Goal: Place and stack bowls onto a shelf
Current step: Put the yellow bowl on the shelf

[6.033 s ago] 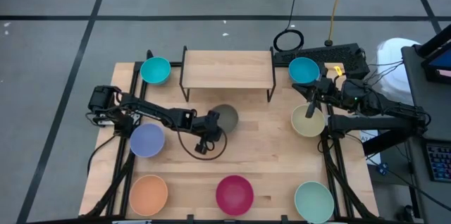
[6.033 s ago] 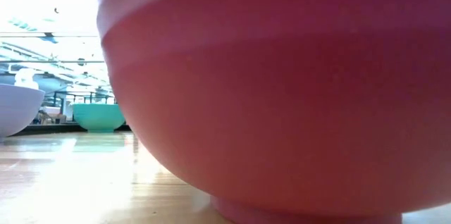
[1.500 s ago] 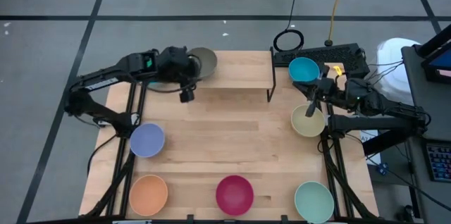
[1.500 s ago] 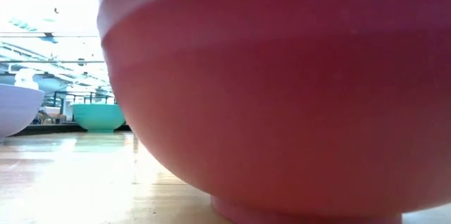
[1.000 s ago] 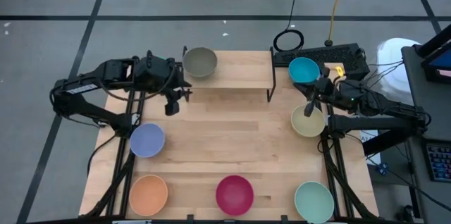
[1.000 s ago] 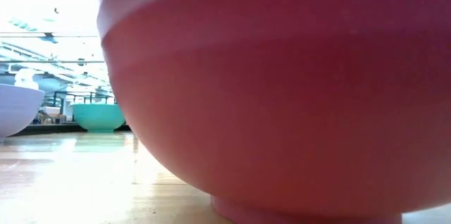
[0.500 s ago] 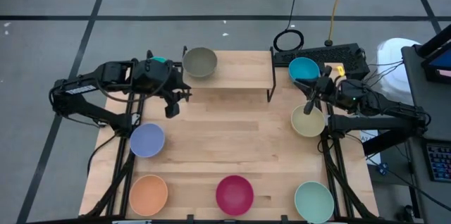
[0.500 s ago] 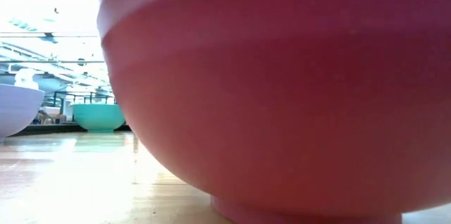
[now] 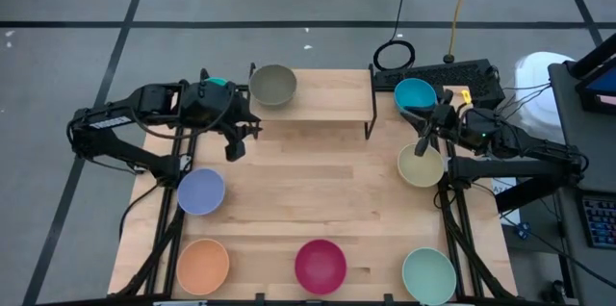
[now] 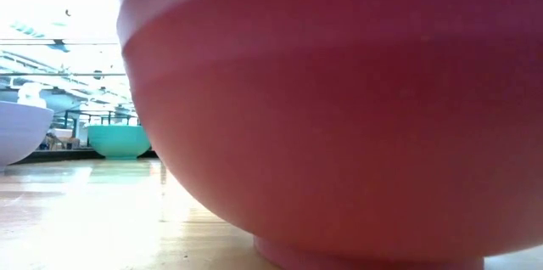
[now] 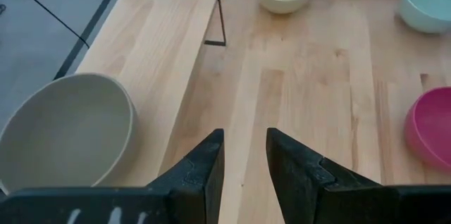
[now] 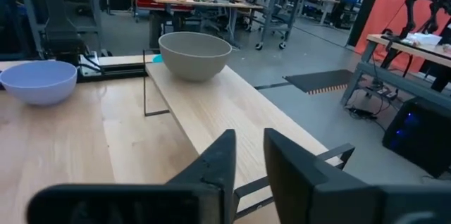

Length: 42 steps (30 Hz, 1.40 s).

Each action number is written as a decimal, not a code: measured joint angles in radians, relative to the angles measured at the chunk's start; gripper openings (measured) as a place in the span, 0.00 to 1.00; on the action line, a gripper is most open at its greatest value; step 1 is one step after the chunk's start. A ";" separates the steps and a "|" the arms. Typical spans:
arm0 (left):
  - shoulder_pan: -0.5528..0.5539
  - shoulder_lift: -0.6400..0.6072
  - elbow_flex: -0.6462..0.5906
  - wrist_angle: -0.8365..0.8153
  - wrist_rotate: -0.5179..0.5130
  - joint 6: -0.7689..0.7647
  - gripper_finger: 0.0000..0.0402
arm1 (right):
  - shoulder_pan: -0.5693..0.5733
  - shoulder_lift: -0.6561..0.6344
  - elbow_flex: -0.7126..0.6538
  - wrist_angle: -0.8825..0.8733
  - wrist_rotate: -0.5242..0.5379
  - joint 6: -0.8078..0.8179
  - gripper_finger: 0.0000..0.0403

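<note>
Shelf: a low rack (image 9: 313, 94) with a light plank top on thin black legs, standing at the far middle of the wooden table (image 9: 308, 200).
Olive-grey bowl: upright on the shelf's left end (image 9: 273, 85), alone there, with nothing stacked in it; the same bowl shows in the left wrist view (image 11: 67, 136) and the right wrist view (image 12: 194, 55).
Cyan-blue bowls: one at the table's far right corner (image 9: 416, 95); the other mostly hidden under the left arm at the far left (image 9: 218, 83).
Cream bowl: on the table's right side (image 9: 421, 166), just nearer than the right gripper.
Lavender bowl: on the table's left side (image 9: 201, 191).
Front row: orange bowl (image 9: 203, 266), magenta bowl (image 9: 320, 266) and mint green bowl (image 9: 429, 275), left to right; the magenta one fills the low view (image 10: 339, 109).
Left gripper: just beside the shelf's left end (image 9: 234, 144), over bare table, fingers (image 11: 204, 175) a narrow gap apart, holding nothing.
Right gripper: above the far-right cyan-blue bowl's near rim, fingers (image 12: 218, 160) a narrow gap apart, holding nothing.
</note>
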 joint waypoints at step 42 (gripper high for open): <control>0.000 0.000 0.000 -0.308 0.002 0.042 0.28 | 0.002 0.504 0.158 -0.706 -0.595 0.650 0.21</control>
